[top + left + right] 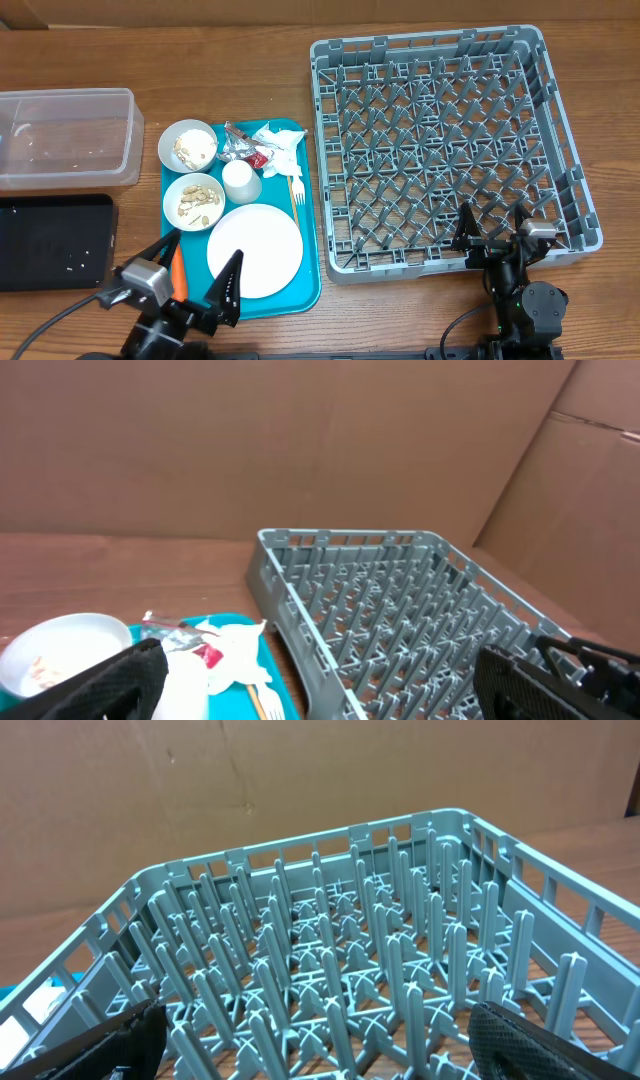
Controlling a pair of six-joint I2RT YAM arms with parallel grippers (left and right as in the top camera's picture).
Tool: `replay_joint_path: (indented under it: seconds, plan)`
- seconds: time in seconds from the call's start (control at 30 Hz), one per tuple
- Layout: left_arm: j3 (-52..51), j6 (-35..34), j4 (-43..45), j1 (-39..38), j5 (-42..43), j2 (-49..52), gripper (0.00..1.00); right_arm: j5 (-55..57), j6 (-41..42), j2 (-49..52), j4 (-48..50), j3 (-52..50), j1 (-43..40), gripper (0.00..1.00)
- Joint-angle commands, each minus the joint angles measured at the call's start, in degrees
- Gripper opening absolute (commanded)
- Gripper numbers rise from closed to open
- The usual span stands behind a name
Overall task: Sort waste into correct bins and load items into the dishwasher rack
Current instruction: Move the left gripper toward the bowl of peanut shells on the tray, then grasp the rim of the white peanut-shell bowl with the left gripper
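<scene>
Farthest left, the clear tub (125, 150) lay with its long side across the table, a few pale crumbs inside; the black tray (55, 235) sat just in front of it, also lengthwise across and flecked with crumbs. The left gripper (207, 245) hovered over the near left corner of the teal tray (311, 270), fingers spread wide and pointing away toward the far edge, grasping nothing. Between those fingers the carrot (178, 272) lay on the teal tray, its long axis running near to far, beside the plate (258, 250). Beyond stood two bowls (187, 146) (194, 200) of scraps, the cup (240, 180), the foil wrappers (238, 145) and the napkin (280, 148). The fork (297, 193) lay along the tray's right side, tines away from the napkin. Just right of the tray sat the dishwasher rack (322, 150), pegs upright. The right gripper (492, 215) hung at its near right edge, fully spread, empty, aimed into the rack
</scene>
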Motion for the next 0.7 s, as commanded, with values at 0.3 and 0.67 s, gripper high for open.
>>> replay_joint_path:
  seconds: [0.3,0.67]
  plan:
    - [16.50,4.70,-15.74,-0.39,1.40,20.24,1.00,-0.04,-0.20,-0.61,0.24,-0.26,-0.20,1.00]
    - [22.69,4.28,-30.08,-0.42,-17.81,46.58,1.00,-0.04,-0.20,-0.61,0.22,-0.26,-0.20,1.00]
